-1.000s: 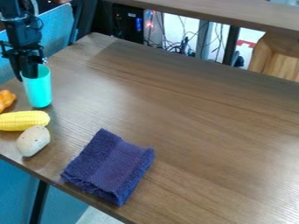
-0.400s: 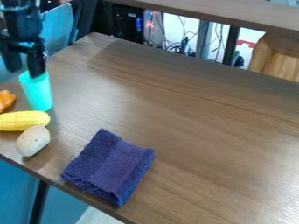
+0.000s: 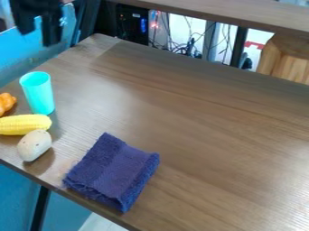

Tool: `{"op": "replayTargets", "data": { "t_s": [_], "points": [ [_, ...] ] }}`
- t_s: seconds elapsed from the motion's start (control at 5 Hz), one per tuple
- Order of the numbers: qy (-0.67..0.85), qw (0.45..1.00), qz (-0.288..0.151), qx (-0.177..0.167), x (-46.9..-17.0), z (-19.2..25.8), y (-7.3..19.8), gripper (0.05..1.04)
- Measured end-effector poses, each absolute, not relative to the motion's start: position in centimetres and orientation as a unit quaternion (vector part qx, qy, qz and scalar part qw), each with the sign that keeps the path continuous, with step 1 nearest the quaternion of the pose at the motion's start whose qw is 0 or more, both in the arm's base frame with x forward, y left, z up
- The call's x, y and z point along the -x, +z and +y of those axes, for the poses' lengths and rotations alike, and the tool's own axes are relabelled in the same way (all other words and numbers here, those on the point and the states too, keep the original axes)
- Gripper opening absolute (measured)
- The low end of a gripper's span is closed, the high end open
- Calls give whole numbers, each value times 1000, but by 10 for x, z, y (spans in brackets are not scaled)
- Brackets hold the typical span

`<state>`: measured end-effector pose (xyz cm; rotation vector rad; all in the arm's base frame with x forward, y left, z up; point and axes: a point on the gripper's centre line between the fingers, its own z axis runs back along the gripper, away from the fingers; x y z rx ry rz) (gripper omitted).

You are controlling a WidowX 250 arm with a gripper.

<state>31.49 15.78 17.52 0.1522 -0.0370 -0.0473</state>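
Two fingers (image 3: 52,35) spread wide; gripper (image 3: 37,39) released, clear of upright turquoise cup (image 3: 39,94).

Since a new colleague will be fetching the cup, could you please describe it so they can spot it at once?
On the brown table, find the yellow corn near the view's left edge. Just beyond it stands a turquoise cup. Its colour and tall, upright shape set it apart from the corn, the knobbly orange thing and the pale, roundish lump.
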Motion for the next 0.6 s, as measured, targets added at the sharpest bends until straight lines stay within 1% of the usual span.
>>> {"op": "replayTargets", "data": {
  "t_s": [0.2, 0.4, 0.6],
  "points": [
    [-72, 994, 6, -80, -313, 109, 167, 1004],
    [-132, 989, 26, -66, -312, 54, 143, 1004],
    [-157, 985, 51, -49, -299, 8, 121, 1004]
  ]
}}
